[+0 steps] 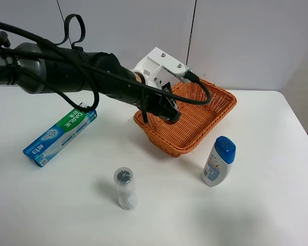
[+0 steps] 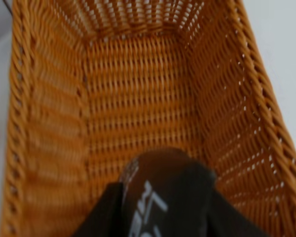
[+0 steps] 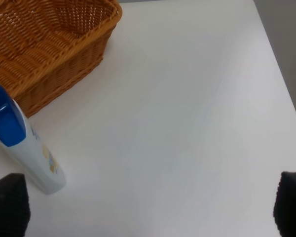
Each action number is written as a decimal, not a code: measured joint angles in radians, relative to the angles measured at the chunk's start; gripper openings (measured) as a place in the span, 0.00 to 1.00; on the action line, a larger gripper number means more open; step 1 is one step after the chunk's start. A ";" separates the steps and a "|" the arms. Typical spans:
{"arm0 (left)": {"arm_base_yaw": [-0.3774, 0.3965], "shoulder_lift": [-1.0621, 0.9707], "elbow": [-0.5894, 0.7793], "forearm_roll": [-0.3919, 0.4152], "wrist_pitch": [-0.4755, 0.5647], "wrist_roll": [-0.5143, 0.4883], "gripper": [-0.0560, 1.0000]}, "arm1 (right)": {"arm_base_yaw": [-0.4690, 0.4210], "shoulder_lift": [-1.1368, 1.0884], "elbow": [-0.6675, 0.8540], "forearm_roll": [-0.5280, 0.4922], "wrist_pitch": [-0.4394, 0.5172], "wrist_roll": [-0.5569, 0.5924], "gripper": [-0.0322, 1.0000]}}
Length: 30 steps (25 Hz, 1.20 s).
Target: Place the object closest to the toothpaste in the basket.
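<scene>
Dark object (image 2: 163,192) in left jaws, end-on toward basket (image 2: 44,123)

Orange-brown wicker weave covers the basket (image 1: 201,120). The toothpaste box (image 1: 59,132) is green, blue and white. The lotion bottle (image 1: 218,162) is white, blue-capped; the small bottle (image 1: 126,189) clear, dark-capped. The held object (image 2: 163,195) is dark brown with white lettering.

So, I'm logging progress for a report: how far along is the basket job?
Done: the left tool grips a dark object, lifted off the table. In hand: it hangs over the wicker basket, not yet released. Left: lower it in, let go and pull clear. The right tool is open near the blue-capped bottle.
</scene>
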 joint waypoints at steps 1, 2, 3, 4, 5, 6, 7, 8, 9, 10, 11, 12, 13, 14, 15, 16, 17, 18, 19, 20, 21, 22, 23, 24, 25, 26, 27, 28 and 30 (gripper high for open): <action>0.000 0.008 -0.001 -0.008 -0.002 -0.016 0.40 | 0.000 0.000 0.000 0.000 0.000 0.000 0.99; 0.000 0.012 -0.001 -0.013 -0.004 -0.033 0.49 | 0.000 0.000 0.000 0.000 0.000 0.000 0.99; 0.000 0.015 -0.001 -0.016 -0.008 -0.049 0.62 | 0.000 0.000 0.000 0.000 0.000 0.000 0.99; 0.000 0.016 -0.001 -0.018 -0.016 -0.063 0.75 | 0.000 0.000 0.000 0.000 0.000 0.000 0.99; 0.000 0.016 -0.001 -0.019 -0.026 -0.073 0.83 | 0.000 0.000 0.000 0.000 0.000 0.000 0.99; 0.000 0.016 -0.002 -0.020 -0.035 -0.080 0.90 | 0.000 0.000 0.000 0.000 0.000 0.000 0.99; 0.000 0.016 -0.002 -0.025 -0.047 -0.084 0.94 | 0.000 0.000 0.000 0.000 0.000 0.000 0.99; 0.000 0.013 -0.002 -0.033 -0.055 -0.088 0.95 | 0.000 0.000 0.000 0.000 0.000 0.000 0.99; 0.000 0.008 -0.002 -0.042 -0.063 -0.091 0.96 | 0.000 0.000 0.000 0.000 0.000 0.000 0.99; 0.000 0.001 -0.006 -0.049 -0.070 -0.091 0.97 | 0.000 0.000 0.000 0.000 0.000 0.000 0.99; 0.000 -0.010 -0.011 -0.054 -0.075 -0.091 0.97 | 0.000 0.000 0.000 0.000 0.000 0.000 0.99; 0.001 -0.023 -0.017 -0.055 -0.079 -0.091 0.97 | 0.000 0.000 0.000 0.000 0.000 0.000 0.99; 0.007 -0.043 -0.020 -0.056 -0.080 -0.090 0.97 | 0.000 0.000 0.000 0.000 0.000 0.000 0.99; 0.016 -0.070 -0.022 -0.056 -0.078 -0.086 0.97 | 0.000 0.000 0.000 0.000 0.000 0.000 0.99; 0.025 -0.100 -0.025 -0.055 -0.076 -0.080 0.97 | 0.000 0.000 0.000 0.000 0.000 0.000 0.99; 0.041 -0.128 -0.028 -0.054 -0.070 -0.075 0.97 | 0.000 0.000 0.000 0.000 0.000 0.000 0.99; 0.061 -0.166 -0.029 -0.049 -0.065 -0.067 0.97 | 0.000 0.000 0.000 0.000 0.000 0.000 0.99; 0.083 -0.206 -0.030 -0.037 -0.050 -0.060 0.97 | 0.000 0.000 0.000 0.000 0.000 0.000 0.99; 0.104 -0.249 -0.030 -0.020 -0.035 -0.056 0.97 | 0.000 0.000 0.000 0.000 0.000 0.000 0.99; 0.131 -0.285 -0.030 -0.005 -0.009 -0.054 0.97 | 0.000 0.000 0.000 0.000 0.000 0.000 0.99; 0.163 -0.330 -0.030 0.012 0.024 -0.051 0.97 | 0.000 0.000 0.000 0.000 0.000 0.000 0.99; 0.190 -0.375 -0.030 0.027 0.055 -0.050 0.97 | 0.000 0.000 0.000 0.000 0.000 0.000 0.99; 0.226 -0.414 -0.030 0.042 0.096 -0.049 0.97 | 0.000 0.000 0.000 0.000 0.000 0.000 0.99; 0.263 -0.462 -0.030 0.058 0.140 -0.049 0.97 | 0.000 0.000 0.000 0.000 0.000 0.000 0.99; 0.301 -0.510 -0.030 0.077 0.187 -0.048 0.97 | 0.000 0.000 0.000 0.000 0.000 0.000 0.99; 0.333 -0.556 -0.030 0.095 0.228 -0.048 0.97 | 0.000 0.000 0.000 0.000 0.000 0.000 0.99; 0.372 -0.593 -0.031 0.112 0.281 -0.048 0.97 | 0.000 0.000 0.000 0.000 0.000 0.000 0.99; 0.409 -0.634 -0.031 0.131 0.334 -0.048 0.97 | 0.000 0.000 0.000 0.000 0.000 0.000 0.99; 0.471 -0.702 -0.031 0.162 0.432 -0.048 0.97 | 0.000 0.000 0.000 0.000 0.000 0.000 0.99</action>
